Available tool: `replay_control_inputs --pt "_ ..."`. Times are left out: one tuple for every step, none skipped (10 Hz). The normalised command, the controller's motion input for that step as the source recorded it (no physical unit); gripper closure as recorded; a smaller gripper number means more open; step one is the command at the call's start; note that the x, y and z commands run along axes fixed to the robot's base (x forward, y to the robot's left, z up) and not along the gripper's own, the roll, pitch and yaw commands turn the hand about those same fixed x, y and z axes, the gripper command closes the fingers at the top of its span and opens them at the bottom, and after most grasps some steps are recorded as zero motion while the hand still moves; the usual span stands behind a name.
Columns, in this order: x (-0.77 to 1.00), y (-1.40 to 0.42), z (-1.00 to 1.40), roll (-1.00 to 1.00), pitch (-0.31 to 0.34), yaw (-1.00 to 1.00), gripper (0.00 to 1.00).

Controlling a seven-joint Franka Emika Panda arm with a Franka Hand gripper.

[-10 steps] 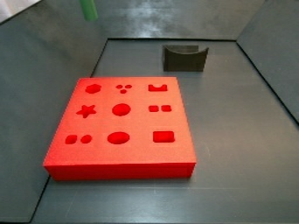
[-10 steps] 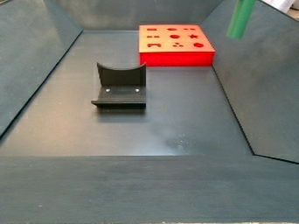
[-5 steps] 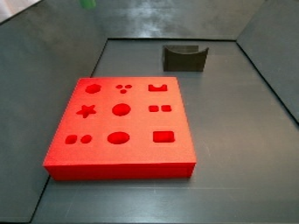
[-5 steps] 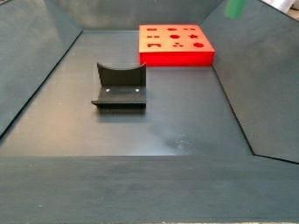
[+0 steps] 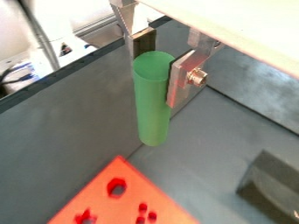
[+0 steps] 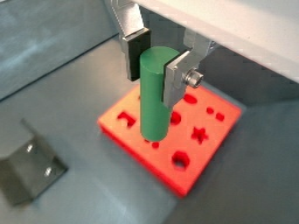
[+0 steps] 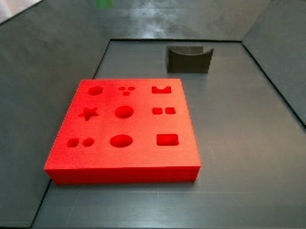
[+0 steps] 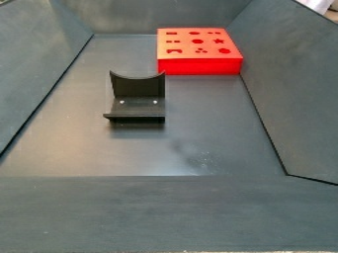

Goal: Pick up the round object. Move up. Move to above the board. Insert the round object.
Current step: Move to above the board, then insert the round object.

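From both side views I can't see the gripper (image 6: 158, 63); only the peg's tip shows, at the top edge of one. In both wrist views its fingers (image 5: 184, 79) clamp the plain green peg upright, high above the red board (image 6: 158, 157). Fixture (image 8: 134, 97) sits apart on the floor.

Even, diffuse light fills my workspace; nothing is dim. My gripper (image 6: 156, 59) hangs high over the bin, its silver plates catching bright highlights, and the slim green cylindrical peg (image 5: 152, 98) it grips shows a soft sheen along one side. The thick bright red slab with cut-out holes (image 7: 123, 129) looks almost oversaturated in both side views, casting a faint shadow. Every picture is coarse and slightly soft.
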Motion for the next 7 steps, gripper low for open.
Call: replay_control_inputs --pt "0.75 -1.00 0.27 0.01 0.120 0.01 1.00" --pt "0.78 -1.00 0.27 0.03 0.143 0.01 1.00" --pt "0.81 -0.98 0.27 0.05 0.161 0.01 1.00" --pt "0.56 -0.63 0.17 0.08 0.165 0.01 1.00" --pt "0.38 -0.40 0.11 0.09 0.151 0.01 1.00" --pt "0.20 -0.20 0.06 0.07 0.101 0.01 1.00" --pt "0.00 0.00 0.00 0.00 0.004 0.00 1.00"
